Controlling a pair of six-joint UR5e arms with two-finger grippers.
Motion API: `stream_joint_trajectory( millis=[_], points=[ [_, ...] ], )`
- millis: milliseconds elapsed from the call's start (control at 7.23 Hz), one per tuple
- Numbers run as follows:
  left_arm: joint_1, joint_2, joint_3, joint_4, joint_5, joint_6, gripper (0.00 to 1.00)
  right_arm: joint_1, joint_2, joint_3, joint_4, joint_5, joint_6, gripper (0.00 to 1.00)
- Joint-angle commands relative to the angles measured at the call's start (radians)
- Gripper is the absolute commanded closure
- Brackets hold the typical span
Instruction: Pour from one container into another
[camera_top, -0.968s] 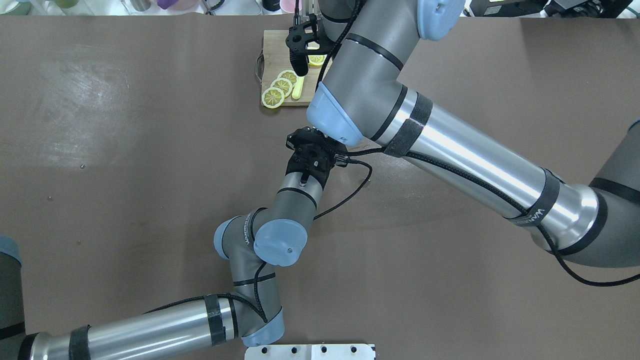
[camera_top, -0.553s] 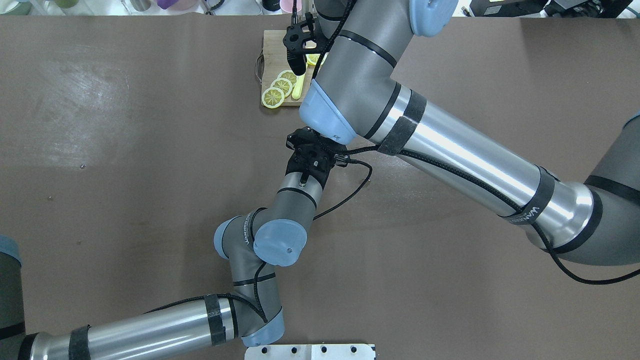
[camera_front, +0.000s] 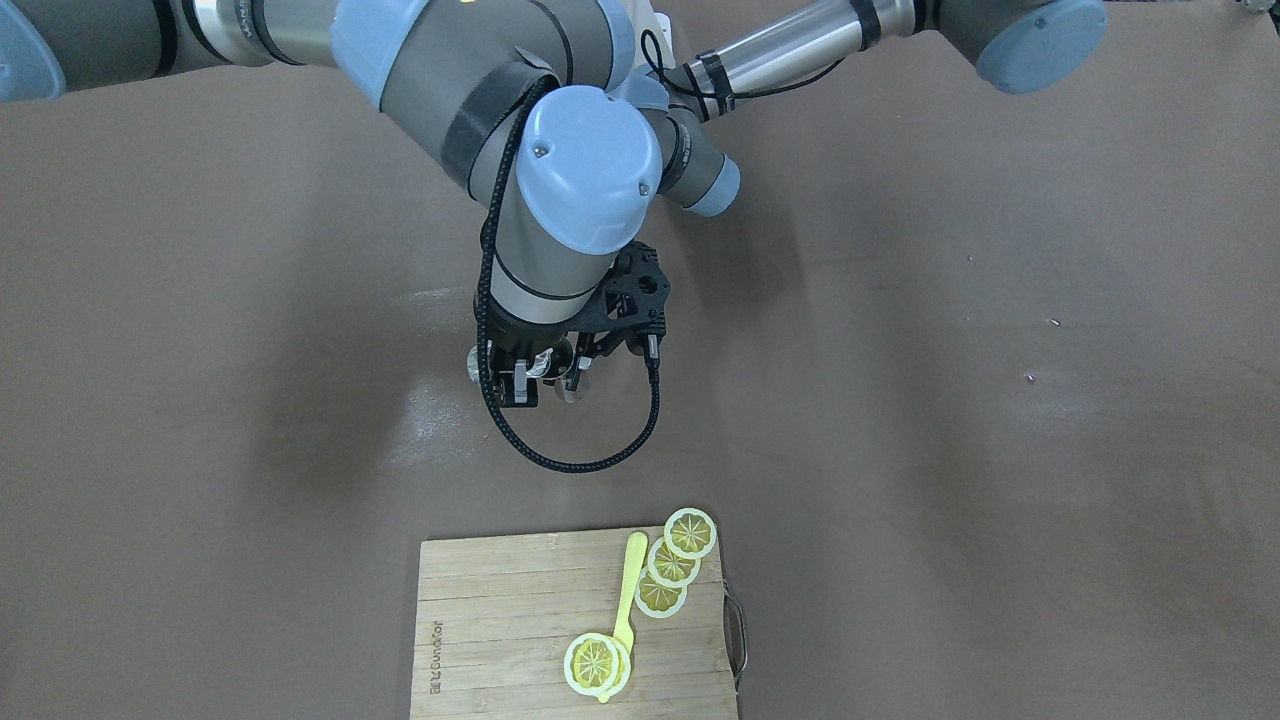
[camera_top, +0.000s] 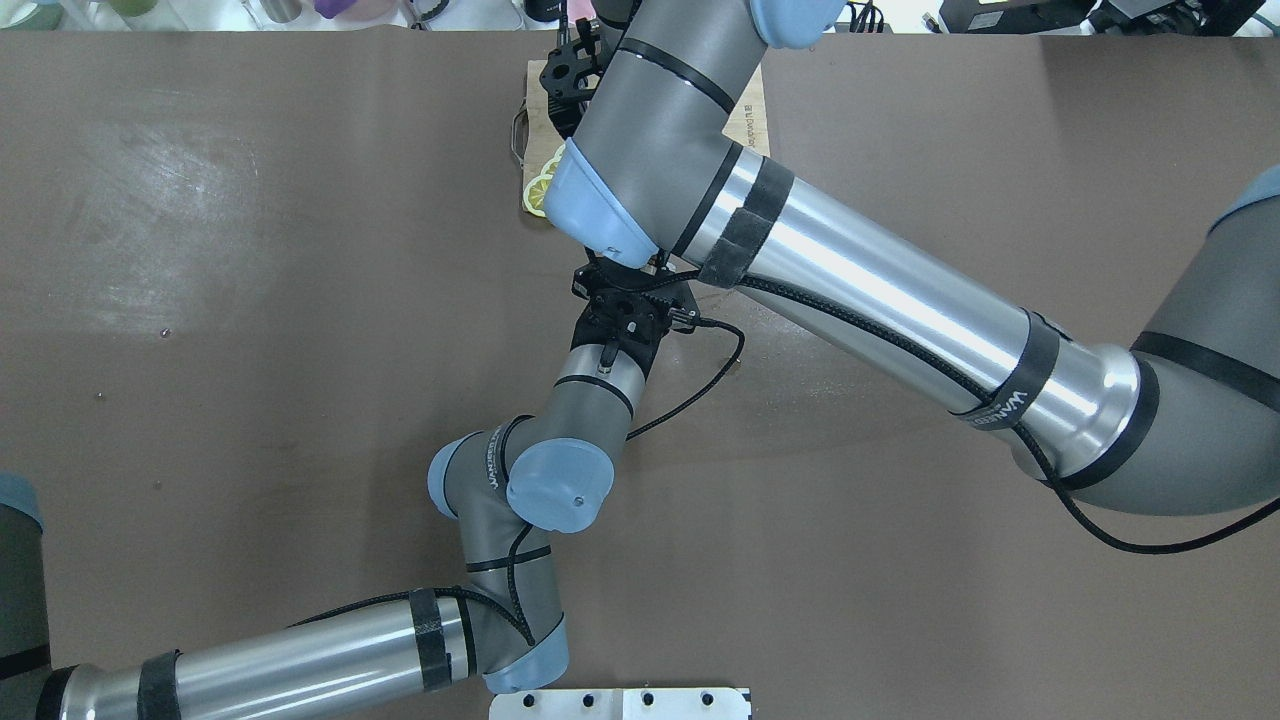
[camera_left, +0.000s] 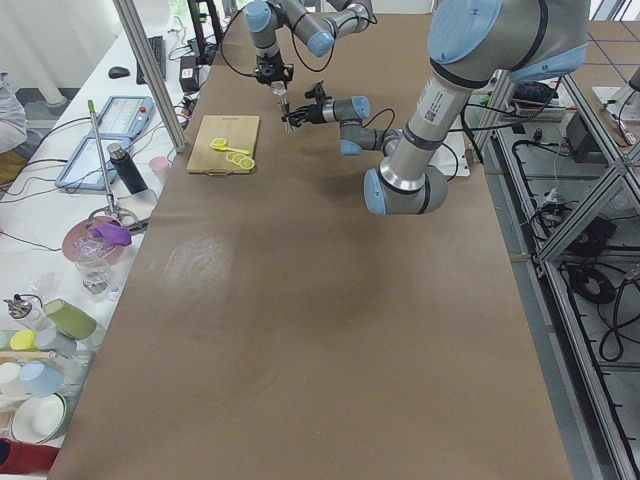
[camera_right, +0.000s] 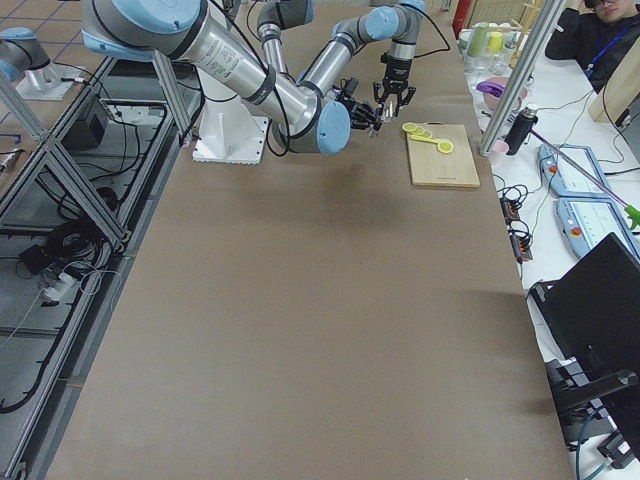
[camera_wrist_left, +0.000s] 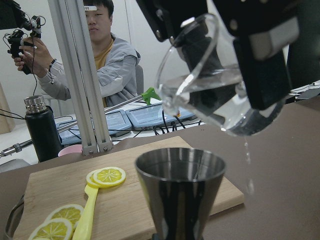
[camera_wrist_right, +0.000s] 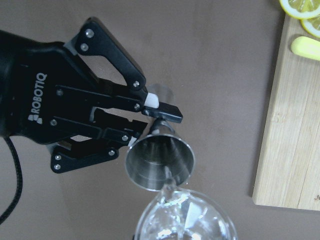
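A steel jigger (camera_wrist_right: 160, 162) stands upright, held at its waist by my left gripper (camera_wrist_right: 157, 120), which is shut on it. Above it a clear glass beaker (camera_wrist_left: 210, 85) with water in it is tilted, its lip over the jigger's mouth (camera_wrist_left: 180, 167). My right gripper (camera_wrist_left: 222, 60) is shut on the beaker, with black fingers (camera_wrist_left: 260, 65) on both sides of it. In the left wrist view, drops (camera_wrist_left: 247, 150) fall beside the jigger's right side. From overhead, the left gripper (camera_top: 625, 295) is partly hidden under the right arm, and the right gripper is hidden.
A wooden cutting board (camera_front: 500, 640) with lemon slices (camera_front: 672, 565) and a yellow utensil (camera_front: 630, 580) lies just beyond the jigger. A person, a black bottle (camera_wrist_left: 42, 130) and an aluminium post (camera_wrist_left: 82, 75) stand past the table's far edge.
The right arm's wrist has swung left and further over the cutting board, now covering most of the lemon slices in the overhead view. The left arm has not moved.
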Motion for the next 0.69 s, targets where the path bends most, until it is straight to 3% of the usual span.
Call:
stream_joint_trajectory(
  millis=[0, 553],
  points=[
    [0.0, 0.0, 0.0, 0.0, 0.002, 0.0, 1.0, -0.006, 0.015, -0.023, -0.015, -0.01, -0.015, 1.0],
    [-0.002, 0.0, -0.002, 0.0, 0.003, 0.0, 1.0, -0.007, 0.012, -0.017, -0.021, -0.016, -0.041, 1.0]
  ],
)
